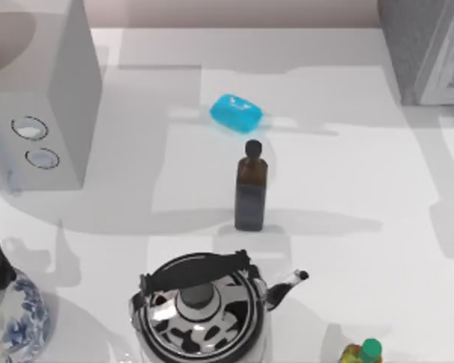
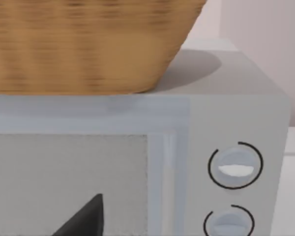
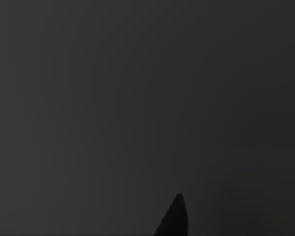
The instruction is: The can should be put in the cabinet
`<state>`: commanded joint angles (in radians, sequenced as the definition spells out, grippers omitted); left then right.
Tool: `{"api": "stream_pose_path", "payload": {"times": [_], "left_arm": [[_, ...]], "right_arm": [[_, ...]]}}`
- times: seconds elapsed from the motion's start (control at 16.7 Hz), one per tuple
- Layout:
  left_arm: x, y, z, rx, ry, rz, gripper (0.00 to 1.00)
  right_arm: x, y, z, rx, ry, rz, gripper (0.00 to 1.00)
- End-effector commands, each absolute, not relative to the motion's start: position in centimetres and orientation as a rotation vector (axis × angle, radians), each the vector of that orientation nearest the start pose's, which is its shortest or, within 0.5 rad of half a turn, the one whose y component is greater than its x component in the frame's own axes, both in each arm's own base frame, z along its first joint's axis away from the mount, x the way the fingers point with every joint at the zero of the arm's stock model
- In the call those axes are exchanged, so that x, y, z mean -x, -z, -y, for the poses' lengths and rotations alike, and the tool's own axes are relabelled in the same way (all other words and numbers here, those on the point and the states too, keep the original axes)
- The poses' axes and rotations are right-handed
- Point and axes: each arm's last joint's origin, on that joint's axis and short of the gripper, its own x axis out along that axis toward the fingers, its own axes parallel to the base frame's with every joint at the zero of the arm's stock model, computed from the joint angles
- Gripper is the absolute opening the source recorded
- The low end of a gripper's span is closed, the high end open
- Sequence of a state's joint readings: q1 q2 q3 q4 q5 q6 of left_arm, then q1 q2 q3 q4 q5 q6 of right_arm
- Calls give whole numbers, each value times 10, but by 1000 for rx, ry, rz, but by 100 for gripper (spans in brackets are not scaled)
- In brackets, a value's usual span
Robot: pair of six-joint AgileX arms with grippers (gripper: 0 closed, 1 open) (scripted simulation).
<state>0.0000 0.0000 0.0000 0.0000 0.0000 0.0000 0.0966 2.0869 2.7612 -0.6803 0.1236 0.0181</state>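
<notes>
Nearest us, at the table's front edge, sits the black-and-white cow-patterned kettle (image 1: 200, 314); we cannot tell either gripper's state, and the right wrist view is dark; we judge the next move calls for finding the can, then reaching the grey speckled cabinet (image 1: 416, 45) at the far right corner

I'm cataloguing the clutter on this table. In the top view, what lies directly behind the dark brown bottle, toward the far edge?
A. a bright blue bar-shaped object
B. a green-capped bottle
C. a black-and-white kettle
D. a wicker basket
A: the bright blue object lies just beyond the dark brown bottle, while the kettle and the green-capped bottle sit on the near side.
</notes>
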Motion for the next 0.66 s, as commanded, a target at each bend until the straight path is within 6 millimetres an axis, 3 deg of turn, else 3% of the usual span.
{"api": "stream_pose_path", "payload": {"times": [0.3, 0.66], "left_arm": [[-106, -160, 1, 0, 0, 0, 100], [-106, -160, 1, 0, 0, 0, 100]], "right_arm": [[-406, -529, -45, -4, 3, -5, 98], [-406, -529, -45, -4, 3, -5, 100]]}}
